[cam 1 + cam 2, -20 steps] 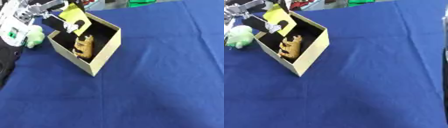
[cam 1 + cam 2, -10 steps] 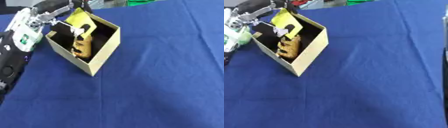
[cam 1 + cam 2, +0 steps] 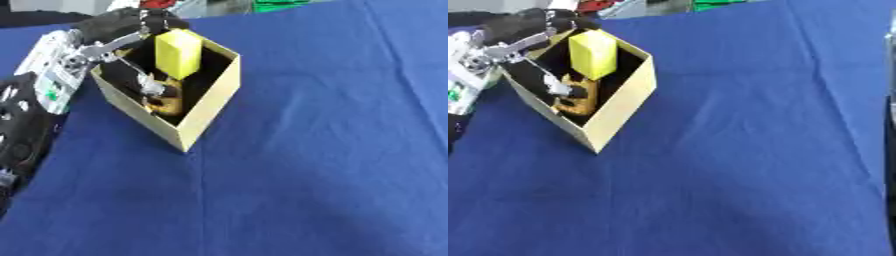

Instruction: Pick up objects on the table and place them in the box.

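Our left robot hand has carried the yellow block down into the box near the worktop's far left corner, fingers now open, no longer pinching it; an orange-brown toy lies inside.

My left hand reaches in from the upper left over the open cardboard box, which sits askew on the blue-covered bench. A yellow block stands upright over the box's dark inside, just beside my fingers, which reach down into the box; I cannot tell whether they touch it. Lower in the box lies an orange-brown thing whose shape I cannot make out. A dark strip of my right arm shows at the right edge.
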### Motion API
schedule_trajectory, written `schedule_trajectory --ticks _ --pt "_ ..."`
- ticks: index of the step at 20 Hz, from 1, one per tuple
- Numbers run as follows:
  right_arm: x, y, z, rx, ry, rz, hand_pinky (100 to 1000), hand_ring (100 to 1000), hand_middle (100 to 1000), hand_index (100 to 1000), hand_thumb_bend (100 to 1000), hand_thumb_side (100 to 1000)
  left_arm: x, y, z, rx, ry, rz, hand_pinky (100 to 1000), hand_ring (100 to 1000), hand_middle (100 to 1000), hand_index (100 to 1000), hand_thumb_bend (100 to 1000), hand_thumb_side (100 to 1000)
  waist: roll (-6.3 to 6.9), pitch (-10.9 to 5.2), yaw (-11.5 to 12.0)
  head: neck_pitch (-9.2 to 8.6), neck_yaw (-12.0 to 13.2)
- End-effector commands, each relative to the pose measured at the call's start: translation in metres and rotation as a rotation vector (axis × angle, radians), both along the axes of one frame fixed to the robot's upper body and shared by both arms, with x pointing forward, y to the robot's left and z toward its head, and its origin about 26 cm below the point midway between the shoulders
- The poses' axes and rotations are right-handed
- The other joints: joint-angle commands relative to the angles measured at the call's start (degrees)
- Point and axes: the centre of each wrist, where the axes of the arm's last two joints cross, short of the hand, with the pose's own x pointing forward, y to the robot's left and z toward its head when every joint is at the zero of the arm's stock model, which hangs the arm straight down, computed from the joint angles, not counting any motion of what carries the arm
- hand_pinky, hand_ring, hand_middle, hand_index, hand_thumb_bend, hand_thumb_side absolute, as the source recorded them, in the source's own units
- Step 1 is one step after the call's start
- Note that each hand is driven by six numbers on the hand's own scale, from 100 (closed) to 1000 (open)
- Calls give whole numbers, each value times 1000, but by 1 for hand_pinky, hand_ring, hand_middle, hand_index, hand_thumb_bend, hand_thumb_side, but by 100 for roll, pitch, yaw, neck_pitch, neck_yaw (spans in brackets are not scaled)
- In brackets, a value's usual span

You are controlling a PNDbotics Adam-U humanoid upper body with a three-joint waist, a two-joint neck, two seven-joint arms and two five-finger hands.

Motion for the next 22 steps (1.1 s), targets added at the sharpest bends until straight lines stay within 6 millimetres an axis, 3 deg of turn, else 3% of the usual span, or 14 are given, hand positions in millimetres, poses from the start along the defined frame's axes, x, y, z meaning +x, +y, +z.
schedule_trajectory --ticks 1,8,16,22 --pt "-6 -2 7 2 -29 5 936 988 757 927 100 711 -2 6 10 -5 -50 16 855 888 850 959 852 837 -26 -159 21 -19 -9" --pt "-5 -4 3 -1 -16 -5 937 989 758 927 100 710 -13 12 27 -128 -131 22 843 868 834 941 679 791 -51 -247 169 67 -79" --pt "-3 -6 -1 -24 -22 -24 932 986 762 925 100 709 -40 52 46 -283 -169 86 837 848 810 908 629 761 -95 -372 395 271 -177" --pt "-2 -8 -2 -46 -73 -49 921 980 775 923 100 719 -55 82 45 -308 -156 168 838 854 812 901 639 762 -137 -403 493 335 -176"
